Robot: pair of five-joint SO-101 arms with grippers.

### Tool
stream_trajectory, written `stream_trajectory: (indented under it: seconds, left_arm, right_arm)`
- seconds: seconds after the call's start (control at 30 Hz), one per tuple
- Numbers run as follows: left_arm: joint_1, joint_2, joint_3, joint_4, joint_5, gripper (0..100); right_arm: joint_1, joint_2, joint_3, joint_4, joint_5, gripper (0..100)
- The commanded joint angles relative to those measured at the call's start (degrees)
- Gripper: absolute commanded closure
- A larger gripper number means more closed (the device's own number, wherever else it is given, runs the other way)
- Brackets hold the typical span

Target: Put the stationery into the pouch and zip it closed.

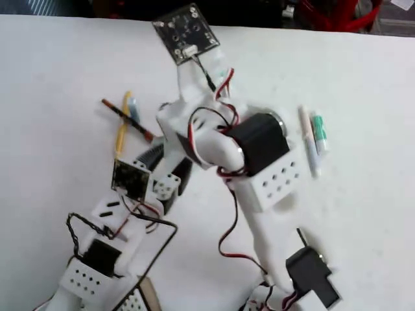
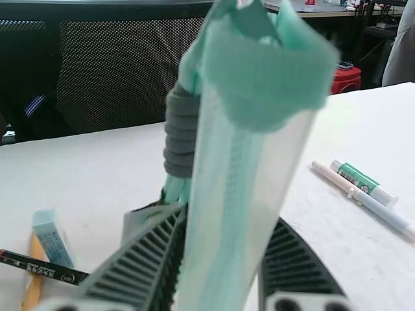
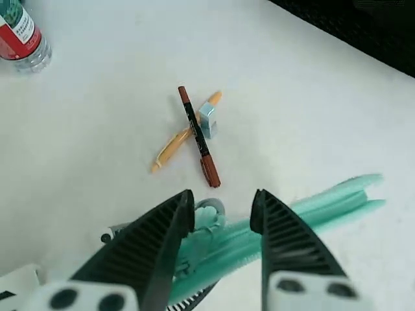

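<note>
Surface: white surface (image 1: 58, 65); dark mesh (image 2: 117, 71) behind its far edge
Left jaws: clamped on the teal pouch (image 2: 240, 181); it sticks straight out between them
Right jaws: spread wide, hanging just over the pouch; nothing held
One side: brown marker (image 3: 198, 136) crossing an orange pencil (image 3: 172, 148); blue eraser (image 3: 208, 118) right against them
Other side: white pen (image 1: 308, 139) and green-capped tube (image 1: 320, 133) side by side; both outside the pouch

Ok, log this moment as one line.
left gripper: shut on pouch | right gripper: open, near pouch | brown pen, yellow pen, eraser, white pen, green-capped stick: on table, outside pouch
</note>
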Motion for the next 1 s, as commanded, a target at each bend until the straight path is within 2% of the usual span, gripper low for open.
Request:
stream_trajectory:
  seconds: [0.0, 0.53, 0.83, 0.97]
  left_arm:
    - [0.84, 0.66, 0.18, 0.18, 0.44, 84]
    - [0.84, 0.66, 0.26, 0.18, 0.44, 84]
    - [0.84, 0.66, 0.26, 0.18, 0.44, 84]
    - [0.84, 0.66, 0.26, 0.18, 0.44, 84]
  right_arm:
    - [0.4, -3.21, -2.2, 2.95, -0.53, 84.1]
    - [-0.04, -2.95, -1.58, 4.44, -0.44, 84.4]
    - [-3.47, -2.95, -1.58, 4.44, -0.44, 84.5]
    - [-3.38, -2.95, -1.58, 4.35, -0.35, 91.9]
